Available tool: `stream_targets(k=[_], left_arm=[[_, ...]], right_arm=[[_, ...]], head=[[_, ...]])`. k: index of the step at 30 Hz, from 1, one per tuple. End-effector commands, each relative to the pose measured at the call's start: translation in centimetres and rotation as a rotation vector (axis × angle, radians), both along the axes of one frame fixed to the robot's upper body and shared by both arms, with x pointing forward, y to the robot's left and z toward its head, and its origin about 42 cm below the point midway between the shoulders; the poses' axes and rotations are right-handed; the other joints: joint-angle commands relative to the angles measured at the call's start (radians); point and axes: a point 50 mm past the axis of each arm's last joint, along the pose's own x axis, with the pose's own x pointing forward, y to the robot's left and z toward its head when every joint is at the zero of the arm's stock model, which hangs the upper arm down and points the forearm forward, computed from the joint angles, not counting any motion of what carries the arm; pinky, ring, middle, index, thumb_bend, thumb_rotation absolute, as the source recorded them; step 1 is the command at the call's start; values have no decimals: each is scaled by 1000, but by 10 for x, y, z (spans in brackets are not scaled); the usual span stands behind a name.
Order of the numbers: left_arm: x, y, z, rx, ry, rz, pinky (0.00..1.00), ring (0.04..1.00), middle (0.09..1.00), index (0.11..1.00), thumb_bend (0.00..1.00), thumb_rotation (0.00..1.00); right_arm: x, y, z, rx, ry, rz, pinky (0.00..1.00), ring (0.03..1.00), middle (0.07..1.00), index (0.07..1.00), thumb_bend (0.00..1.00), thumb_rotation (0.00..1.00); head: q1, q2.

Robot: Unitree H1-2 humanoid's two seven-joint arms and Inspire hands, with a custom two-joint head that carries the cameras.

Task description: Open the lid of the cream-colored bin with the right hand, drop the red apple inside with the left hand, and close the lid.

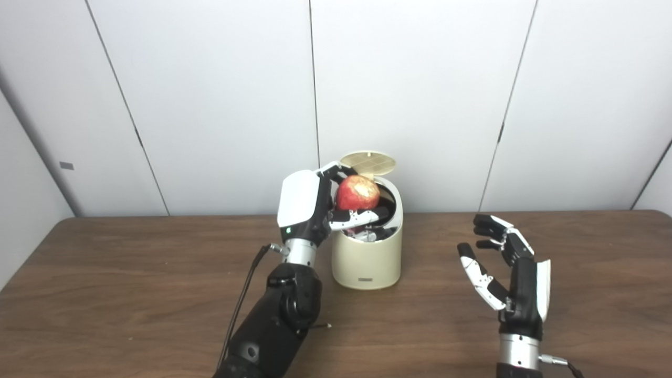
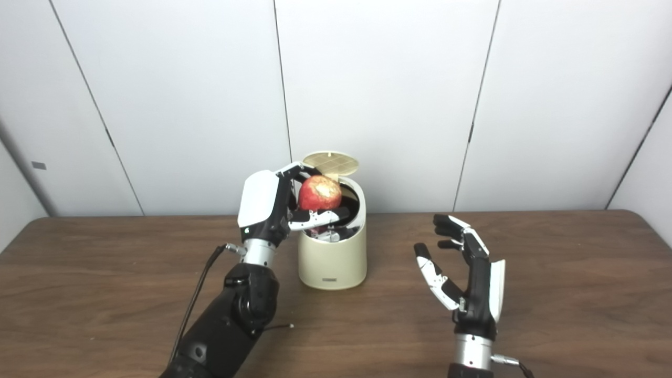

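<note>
Fingers (image 1: 350,218) of my left hand (image 1: 307,205) clasp the red apple (image 1: 357,192) over the cream-colored bin (image 1: 367,260), so I'd release gently, right hand (image 1: 506,273) spread and empty.

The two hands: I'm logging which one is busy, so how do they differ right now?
The left hand is shut on the red apple, raised over the open cream bin; the right hand holds nothing. The left's fingers curl round the fruit; the right's are spread, clear of the bin. Both are black and white.
</note>
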Motion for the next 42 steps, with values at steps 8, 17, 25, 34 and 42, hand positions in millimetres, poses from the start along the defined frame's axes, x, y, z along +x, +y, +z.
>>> stream_targets(k=[8, 17, 25, 34, 42], left_arm=[[-7, -12, -8, 31, 60, -62, 579, 691, 733, 729, 1000, 447], [-9, -11, -7, 15, 60, -72, 584, 692, 731, 732, 1000, 453], [-15, -5, -9, -468, 102, -177, 439, 519, 553, 566, 957, 139], [-18, 19, -9, -863, 161, -228, 377, 473, 483, 472, 505, 0], [-38, 39, -8, -1026, 134, -352, 416, 460, 472, 486, 504, 0]], right_arm=[[-14, 5, -32, -14, 76, -2, 558, 666, 683, 669, 243, 342], [-14, 4, -32, -22, 75, -1, 564, 668, 684, 670, 242, 336], [-13, 4, -32, -23, 74, -4, 559, 662, 681, 669, 243, 341], [-13, 4, -32, -28, 71, -6, 552, 654, 675, 663, 238, 311], [-13, 4, -29, -98, 47, -9, 550, 651, 672, 657, 247, 313]], head=[[0, 1], [0, 1], [0, 1], [0, 3], [-9, 2]])
